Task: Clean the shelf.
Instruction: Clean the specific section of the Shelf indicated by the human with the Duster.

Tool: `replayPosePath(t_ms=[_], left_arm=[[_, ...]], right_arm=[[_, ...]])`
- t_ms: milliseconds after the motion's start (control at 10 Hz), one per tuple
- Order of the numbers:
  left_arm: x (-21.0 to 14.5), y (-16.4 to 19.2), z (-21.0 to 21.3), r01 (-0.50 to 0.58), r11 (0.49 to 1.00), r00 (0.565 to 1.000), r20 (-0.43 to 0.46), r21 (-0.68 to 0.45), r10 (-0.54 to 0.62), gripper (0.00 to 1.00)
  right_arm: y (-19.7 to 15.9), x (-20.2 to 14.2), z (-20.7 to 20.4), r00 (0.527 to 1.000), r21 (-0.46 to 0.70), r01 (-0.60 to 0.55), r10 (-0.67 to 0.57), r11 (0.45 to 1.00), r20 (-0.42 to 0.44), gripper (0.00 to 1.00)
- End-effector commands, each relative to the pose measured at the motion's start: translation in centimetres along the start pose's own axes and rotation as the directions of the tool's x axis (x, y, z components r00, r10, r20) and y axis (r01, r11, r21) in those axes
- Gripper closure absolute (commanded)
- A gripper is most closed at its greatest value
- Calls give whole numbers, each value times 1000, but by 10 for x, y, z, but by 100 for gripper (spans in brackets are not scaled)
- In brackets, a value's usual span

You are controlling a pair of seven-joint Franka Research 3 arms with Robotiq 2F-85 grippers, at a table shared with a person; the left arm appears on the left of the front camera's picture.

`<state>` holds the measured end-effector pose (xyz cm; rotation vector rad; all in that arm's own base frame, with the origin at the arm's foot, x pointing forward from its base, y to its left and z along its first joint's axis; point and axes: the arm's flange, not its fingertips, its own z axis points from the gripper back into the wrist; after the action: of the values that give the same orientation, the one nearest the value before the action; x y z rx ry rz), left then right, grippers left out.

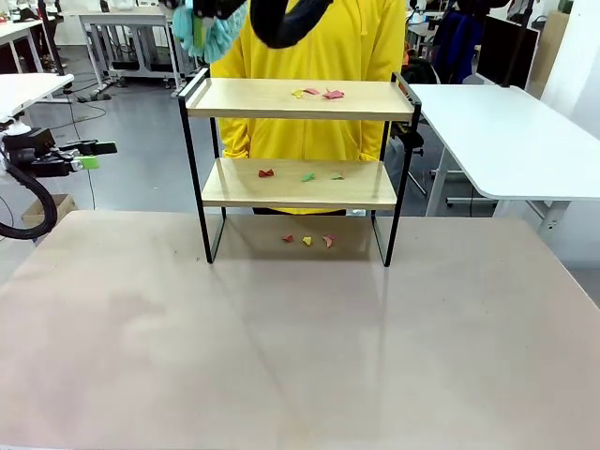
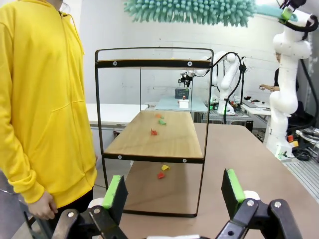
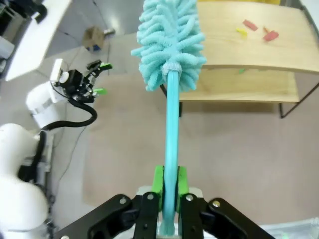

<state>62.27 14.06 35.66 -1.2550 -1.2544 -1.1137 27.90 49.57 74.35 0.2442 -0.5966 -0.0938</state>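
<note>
The shelf [image 1: 281, 99] stands at the far middle of the table [image 1: 281, 356], with a person [image 1: 366, 47] in a yellow hoodie right behind it. Small coloured scraps [image 1: 319, 93] lie on its top board, more on the lower board and on the table beneath. The right end effector [image 3: 171, 180] is clamped tight on the handle of a teal duster [image 3: 169, 55], whose fluffy head hangs above the top board's left end, apart from the scraps. The left end effector [image 2: 173, 191] sits off the table's left side, fingers spread wide, holding nothing, facing the shelf's end.
</note>
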Motion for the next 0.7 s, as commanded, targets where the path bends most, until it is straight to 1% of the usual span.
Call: replayPosePath(t_ms=[0, 100, 300, 500, 600], left_arm=[[4, -2, 1, 5, 1000, 1000, 1, -3, -5, 0], [4, -2, 1, 5, 1000, 1000, 1, -3, -5, 0], [4, -2, 1, 5, 1000, 1000, 1, -3, -5, 0], [4, -2, 1, 5, 1000, 1000, 1, -3, -5, 0], [4, -2, 1, 5, 1000, 1000, 1, -3, -5, 0]], right_arm=[[67, 23, -19, 1000, -28, -13, 13, 1000, 3, 86], [66, 23, -31, 999, -12, -39, 39, 999, -5, 86], [61, 24, -56, 998, -1, -54, 54, 999, -26, 86], [51, 29, -89, 995, -22, -53, 51, 998, -90, 86], [47, 31, -99, 994, -26, -47, 44, 999, -99, 86]])
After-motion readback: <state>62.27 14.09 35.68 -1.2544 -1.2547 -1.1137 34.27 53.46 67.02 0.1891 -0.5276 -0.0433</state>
